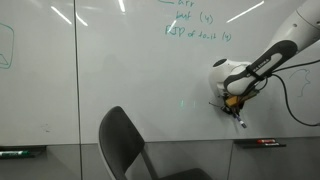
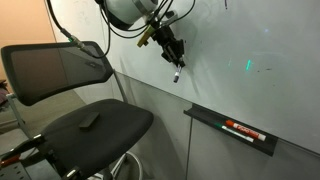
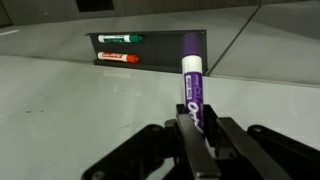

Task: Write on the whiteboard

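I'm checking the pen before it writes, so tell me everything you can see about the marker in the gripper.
The marker is slim and plastic-looking: purple end, white band, purple barrel with white lettering. The gripper is shut on the barrel, the end pointing down toward the marker tray. Whether that end is capped or touches the board cannot be told.

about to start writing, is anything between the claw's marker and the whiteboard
Nothing visible does. The claw grips a purple marker aimed down toward the marker tray, and the chair stands lower down.
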Controlling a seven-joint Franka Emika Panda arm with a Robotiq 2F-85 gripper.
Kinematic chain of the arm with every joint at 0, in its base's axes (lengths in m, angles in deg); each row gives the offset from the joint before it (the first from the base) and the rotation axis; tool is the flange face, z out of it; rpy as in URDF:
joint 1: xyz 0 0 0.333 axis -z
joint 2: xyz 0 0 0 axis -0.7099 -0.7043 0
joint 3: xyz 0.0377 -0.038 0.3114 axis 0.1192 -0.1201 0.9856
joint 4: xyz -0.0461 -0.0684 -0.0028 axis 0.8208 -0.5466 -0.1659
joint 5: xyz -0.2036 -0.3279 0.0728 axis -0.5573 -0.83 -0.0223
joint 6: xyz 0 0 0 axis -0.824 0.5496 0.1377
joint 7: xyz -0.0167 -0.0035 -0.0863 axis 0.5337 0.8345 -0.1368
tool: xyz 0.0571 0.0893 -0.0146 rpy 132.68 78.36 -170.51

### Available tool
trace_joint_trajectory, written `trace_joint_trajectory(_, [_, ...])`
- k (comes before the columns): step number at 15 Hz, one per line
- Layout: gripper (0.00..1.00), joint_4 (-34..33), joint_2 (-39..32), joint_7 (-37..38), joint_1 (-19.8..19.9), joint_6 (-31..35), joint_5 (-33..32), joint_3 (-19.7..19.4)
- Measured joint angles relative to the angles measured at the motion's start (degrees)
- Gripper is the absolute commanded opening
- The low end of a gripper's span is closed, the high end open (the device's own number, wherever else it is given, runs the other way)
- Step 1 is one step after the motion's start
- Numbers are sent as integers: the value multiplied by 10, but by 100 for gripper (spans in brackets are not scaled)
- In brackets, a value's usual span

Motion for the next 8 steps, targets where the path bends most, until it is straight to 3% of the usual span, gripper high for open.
trace_joint_trajectory(5, [10,13,27,15,1,-9,1,0])
trace_joint_trajectory(8, [9,24,50,1,-3,-60,26,24])
